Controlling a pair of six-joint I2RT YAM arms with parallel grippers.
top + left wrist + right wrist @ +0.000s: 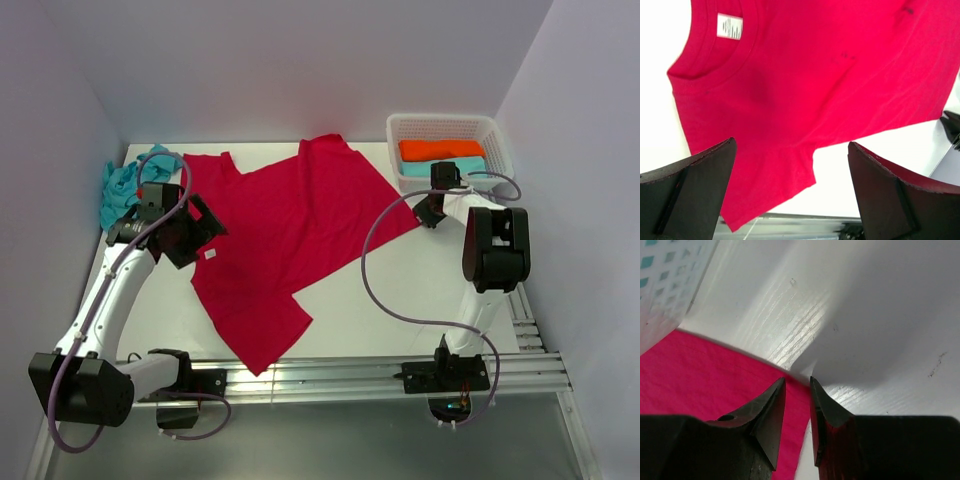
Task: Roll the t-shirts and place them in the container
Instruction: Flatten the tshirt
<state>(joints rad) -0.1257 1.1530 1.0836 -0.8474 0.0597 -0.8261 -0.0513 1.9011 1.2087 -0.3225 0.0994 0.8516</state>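
Note:
The crimson t-shirt (280, 230) lies spread flat across the middle of the table, its neck toward the left. My left gripper (198, 236) hovers above the collar, wide open with nothing between its fingers; in the left wrist view the gripper (791, 142) frames a sleeve of that shirt (815, 75), and the neck label (730, 26) shows. My right gripper (430, 212) is down at the shirt's right corner. In the right wrist view the gripper (797, 378) straddles that corner of the red fabric (700, 380), with a narrow gap left between the jaws. The turquoise t-shirt (122, 185) lies crumpled at far left.
A white lattice basket (445, 120) stands at the back right, holding an orange cloth (440, 150) and a turquoise one (440, 170); its wall (665, 280) is close to my right gripper. Metal rails (380, 375) run along the near edge. Walls enclose the table.

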